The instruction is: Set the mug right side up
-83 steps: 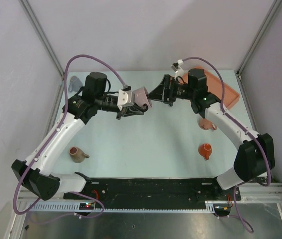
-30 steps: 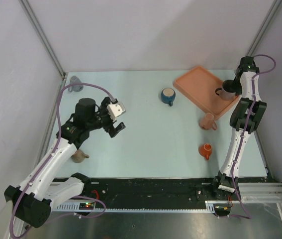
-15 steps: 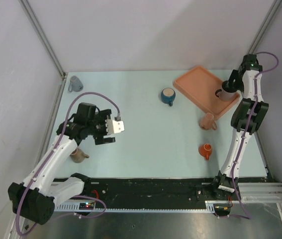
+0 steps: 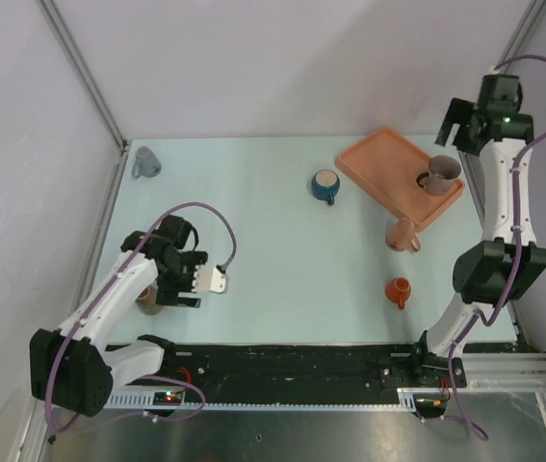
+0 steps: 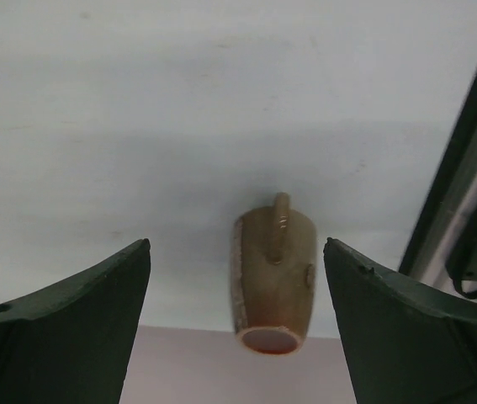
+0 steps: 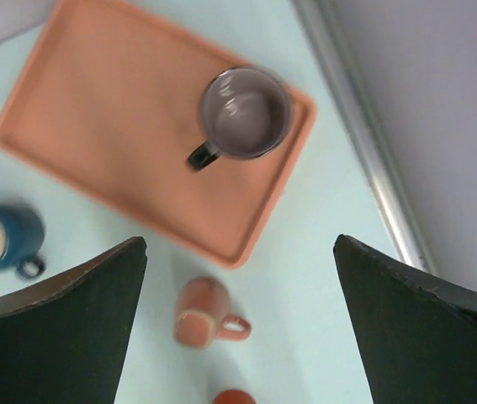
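Note:
A brown mug (image 5: 273,282) lies on its side near the table's front left, handle up and one round end toward the left wrist camera. In the top view the left arm hides most of this brown mug (image 4: 144,302). My left gripper (image 5: 236,244) is open above the mug and clear of it; the left gripper (image 4: 169,287) points almost straight down at it. My right gripper (image 6: 241,241) is open and empty, high above the back right corner (image 4: 455,122).
A grey mug (image 6: 245,114) stands upright on the orange tray (image 6: 120,135) at the back right. A pink mug (image 6: 204,315) lies on its side in front of the tray. An orange mug (image 4: 399,292), a blue mug (image 4: 325,185) and a grey mug (image 4: 144,162) also stand on the table.
The left arm swung down to the front left and brought its open jaws above the brown mug. The right gripper opened, left the grey mug on the tray and rose.

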